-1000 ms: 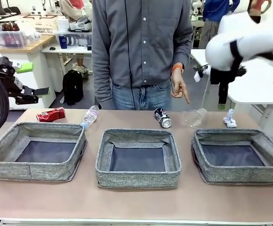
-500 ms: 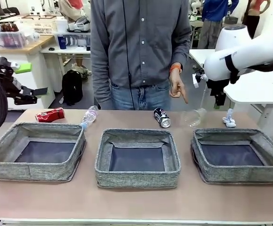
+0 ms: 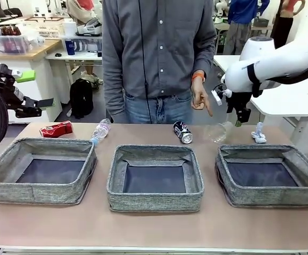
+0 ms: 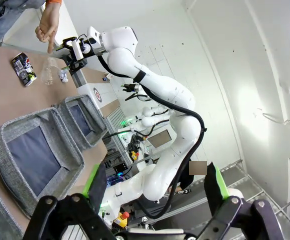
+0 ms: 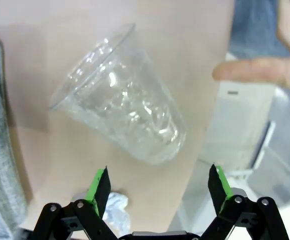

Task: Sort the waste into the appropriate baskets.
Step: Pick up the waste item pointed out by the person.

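Observation:
Three grey baskets stand in a row: left (image 3: 37, 192), middle (image 3: 155, 202), right (image 3: 273, 197). Behind them lie a crushed red can (image 3: 57, 129), a blue-capped bottle (image 3: 101, 130), a dark printed can (image 3: 184, 133), a clear plastic cup (image 3: 219, 132) and a white paper wad (image 3: 258, 135). My right gripper (image 3: 241, 114) hangs open just above the cup (image 5: 122, 120), which lies on its side beyond my open fingers (image 5: 99, 187). The wad (image 5: 110, 210) sits close by. My left gripper (image 3: 41, 108) is open, raised off the table's left end, its pads (image 4: 95, 180) holding nothing.
A person stands at the far side, one hand (image 3: 202, 101) pointing a finger (image 5: 255, 70) down toward the cup. The right basket's wall (image 5: 0, 150) runs beside the cup. All three baskets have bare dark bottoms.
My right arm has come down and to the left, bringing its gripper over the clear cup. The left arm and the waste have not moved.

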Robot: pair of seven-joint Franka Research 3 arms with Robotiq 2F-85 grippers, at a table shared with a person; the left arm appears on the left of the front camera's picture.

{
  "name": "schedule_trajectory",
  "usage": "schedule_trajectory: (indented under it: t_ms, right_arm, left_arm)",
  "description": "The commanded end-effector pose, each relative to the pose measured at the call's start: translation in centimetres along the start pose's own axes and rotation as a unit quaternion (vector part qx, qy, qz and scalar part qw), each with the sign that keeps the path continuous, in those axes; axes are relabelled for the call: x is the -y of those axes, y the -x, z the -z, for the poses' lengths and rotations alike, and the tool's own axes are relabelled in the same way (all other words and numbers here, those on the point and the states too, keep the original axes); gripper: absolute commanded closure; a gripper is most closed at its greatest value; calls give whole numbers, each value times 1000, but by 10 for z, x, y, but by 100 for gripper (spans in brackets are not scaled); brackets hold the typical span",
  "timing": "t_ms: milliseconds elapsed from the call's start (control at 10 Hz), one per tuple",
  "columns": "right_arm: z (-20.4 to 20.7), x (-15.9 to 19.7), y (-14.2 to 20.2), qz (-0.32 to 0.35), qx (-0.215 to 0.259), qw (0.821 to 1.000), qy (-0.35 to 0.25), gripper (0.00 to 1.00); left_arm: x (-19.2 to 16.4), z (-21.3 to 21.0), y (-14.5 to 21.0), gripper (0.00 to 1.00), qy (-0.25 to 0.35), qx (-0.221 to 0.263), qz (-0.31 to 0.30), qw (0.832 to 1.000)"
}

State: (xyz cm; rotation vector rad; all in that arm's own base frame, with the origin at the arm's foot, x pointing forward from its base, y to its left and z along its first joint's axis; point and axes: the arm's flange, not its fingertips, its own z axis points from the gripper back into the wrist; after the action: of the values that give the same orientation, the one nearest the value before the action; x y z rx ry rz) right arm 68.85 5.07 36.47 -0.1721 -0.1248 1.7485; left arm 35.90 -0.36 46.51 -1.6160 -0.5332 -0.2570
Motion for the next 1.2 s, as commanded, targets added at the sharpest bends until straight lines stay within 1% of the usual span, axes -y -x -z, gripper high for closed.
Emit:
schedule_trajectory:
  t_ms: [0, 300, 600, 900, 1000, 1100]
  right_arm:
    - [5, 19, -1, -40, 34, 998, -24, 0]
    - [37, 24, -20, -66, 55, 993, -79, 0]
    - [52, 22, -29, -75, 72, 990, -99, 0]
    - [49, 16, -28, -84, 101, 986, -98, 0]
    - [47, 15, -27, -88, 106, 985, -108, 19]
    - [46, 14, -26, -86, 101, 985, -111, 19]
  left_arm:
    - [3, 2, 1, 0, 7, 3, 5, 1000]
    - [3, 2, 1, 0, 7, 3, 5, 1000]
    - [3, 2, 1, 0, 7, 3, 5, 1000]
    - [3, 2, 1, 0, 7, 3, 5, 1000]
    - [3, 2, 1, 0, 7, 3, 5, 1000]
    - [3, 2, 1, 0, 7, 3, 5, 1000]
